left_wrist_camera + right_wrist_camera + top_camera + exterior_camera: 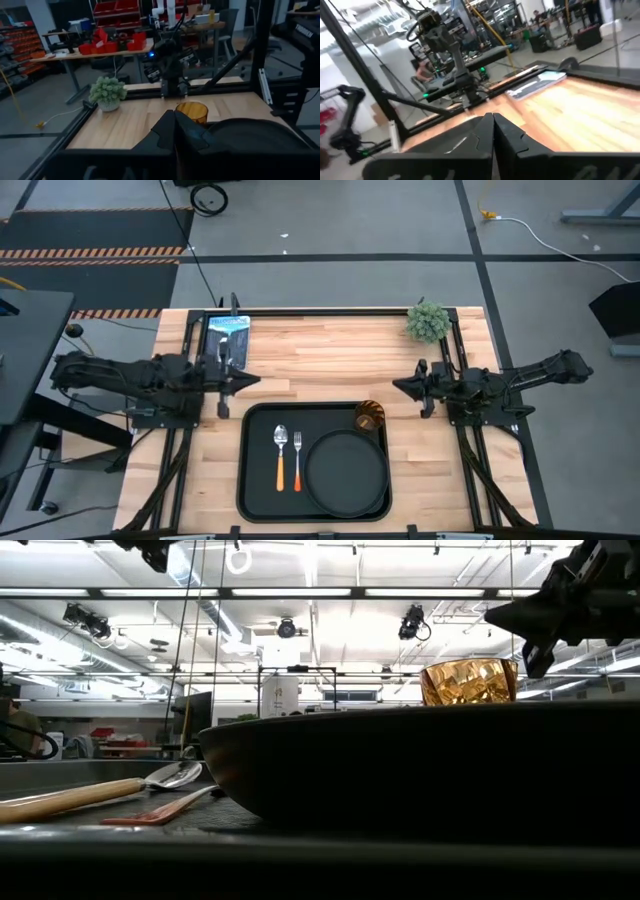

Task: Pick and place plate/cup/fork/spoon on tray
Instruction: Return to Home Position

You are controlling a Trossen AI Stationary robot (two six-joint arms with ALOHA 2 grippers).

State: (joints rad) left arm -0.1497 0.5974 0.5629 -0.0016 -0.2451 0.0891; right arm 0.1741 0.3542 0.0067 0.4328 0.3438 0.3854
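The black tray (255, 480) lies at the table's near middle. On it rest the round black plate (345, 472), the amber cup (369, 416) at the tray's far right corner, the spoon (281, 455) and the fork (297, 457) side by side at its left. The cup (468, 681), plate (420, 765), spoon (90, 792) and fork (160, 810) also show in the low view. My left gripper (252, 381) is shut and empty, above the table left of the tray's far edge. My right gripper (400, 385) is shut and empty, right of the cup.
A small potted plant (428, 322) stands at the table's far right. A flat blue-grey card (228, 333) lies at the far left. Bare wood (320, 360) stretches between the two grippers beyond the tray.
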